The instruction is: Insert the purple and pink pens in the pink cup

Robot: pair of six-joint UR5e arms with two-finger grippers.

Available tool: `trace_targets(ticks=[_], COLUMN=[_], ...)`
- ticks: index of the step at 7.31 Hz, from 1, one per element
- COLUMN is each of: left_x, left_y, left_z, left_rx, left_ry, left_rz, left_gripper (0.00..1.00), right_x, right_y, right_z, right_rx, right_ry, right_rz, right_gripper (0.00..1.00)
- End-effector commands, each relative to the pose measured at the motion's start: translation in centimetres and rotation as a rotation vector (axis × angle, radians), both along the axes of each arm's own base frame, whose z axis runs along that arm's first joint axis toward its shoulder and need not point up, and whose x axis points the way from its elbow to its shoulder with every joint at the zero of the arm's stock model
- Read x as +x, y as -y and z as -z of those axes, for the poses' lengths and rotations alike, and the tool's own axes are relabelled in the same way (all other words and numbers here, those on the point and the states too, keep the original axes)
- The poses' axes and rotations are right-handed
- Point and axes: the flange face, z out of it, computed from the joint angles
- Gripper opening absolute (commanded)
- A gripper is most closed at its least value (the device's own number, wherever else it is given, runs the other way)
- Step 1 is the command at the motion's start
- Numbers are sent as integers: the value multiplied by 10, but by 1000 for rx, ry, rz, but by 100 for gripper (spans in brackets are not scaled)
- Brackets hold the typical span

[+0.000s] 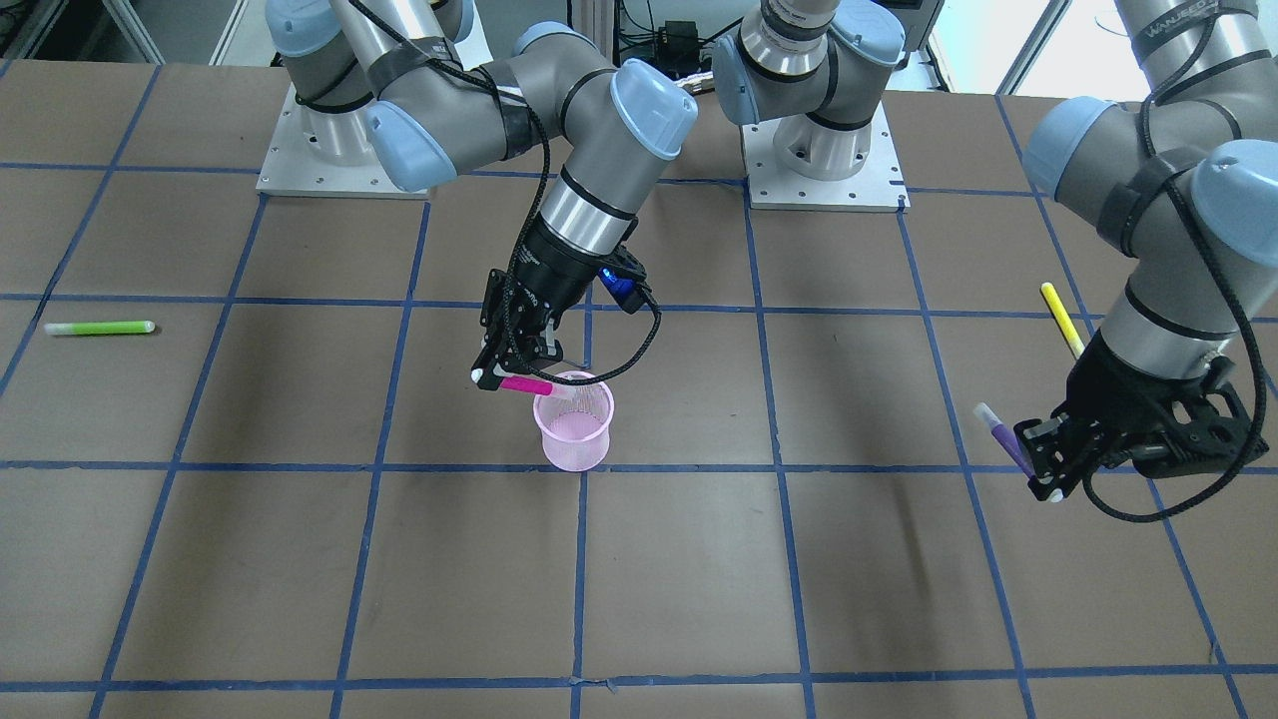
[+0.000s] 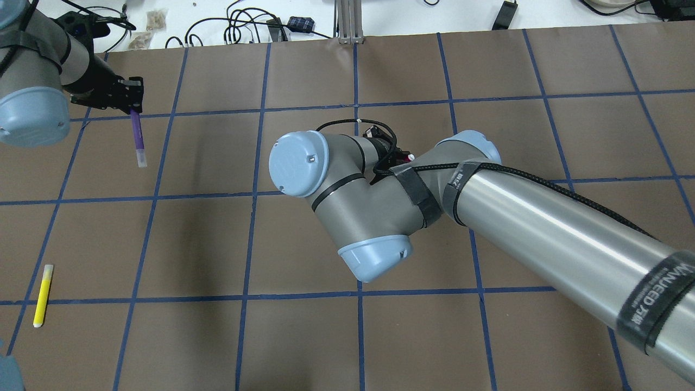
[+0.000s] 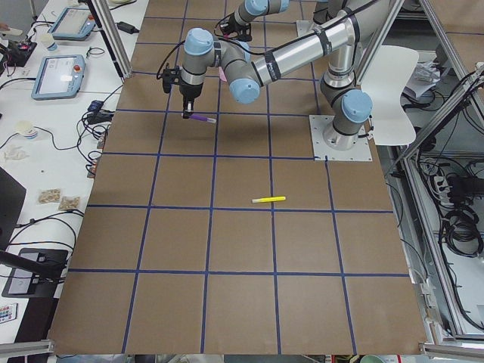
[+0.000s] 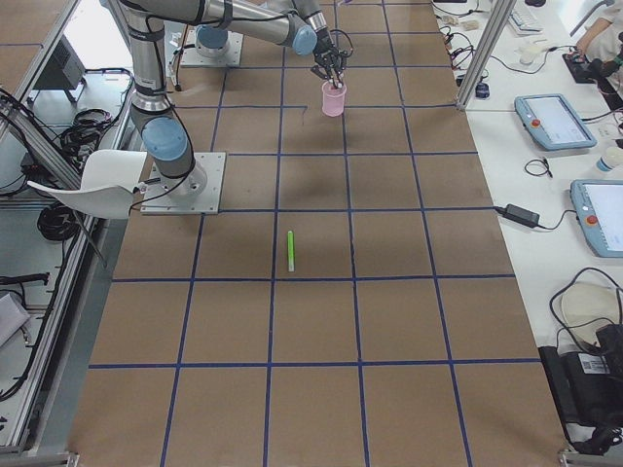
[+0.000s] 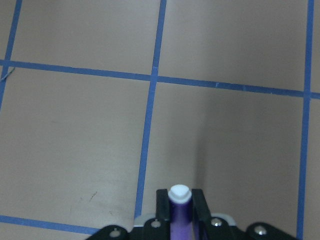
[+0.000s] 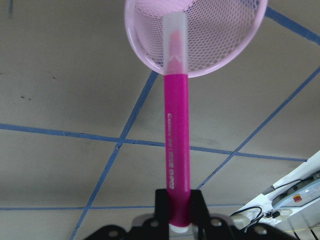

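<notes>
**Pink pen poised at the cup's rim, purple pen held in reserve**

The right gripper (image 6: 179, 222) has both fingers clamped on the tail end of the bright pink plastic pen (image 6: 176, 150). The pen juts out nearly level, and its translucent cap reaches over the rim of the pale pink mesh cup (image 1: 574, 434). The cup stands upright near the middle of the brown, blue-taped table (image 1: 699, 579). Gripping the pen by its tail keeps the fingers clear of the rim and leaves the whole barrel free to go in. The pen probably needs tipping cap-down before release, or it may lie across the rim or topple the light cup.

Far toward the robot's left end of the table, the left gripper (image 5: 179, 199) hovers above bare surface, fingers closed on the white-capped purple pen (image 1: 1001, 437). It is well apart from the cup, likely so the two arms do not crowd each other. Neither pen is in the cup yet.

A yellow highlighter (image 2: 42, 296) lies flat near the left arm, and a lime-green one (image 1: 100, 328) lies at the far right end. Neither belongs to the task.
</notes>
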Motion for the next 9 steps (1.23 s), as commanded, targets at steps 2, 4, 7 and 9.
trace_targets(ticks=[2, 4, 7, 9], left_x=[-4, -4, -38, -119], left_y=[-4, -6, -7, -4], left_z=[32, 35, 24, 6], left_rx=[-51, -74, -99, -179], left_ry=[-12, -8, -40, -95], left_rz=[16, 16, 14, -46], left_gripper=[0, 0, 0, 0], right_x=[7, 5, -28, -96], right_y=[4, 6, 49, 102], right_z=[6, 4, -65, -143], right_rx=[9, 12, -59, -26], right_ry=[25, 47, 193, 326], right_rz=[0, 4, 76, 198], right_gripper=[91, 100, 96, 97])
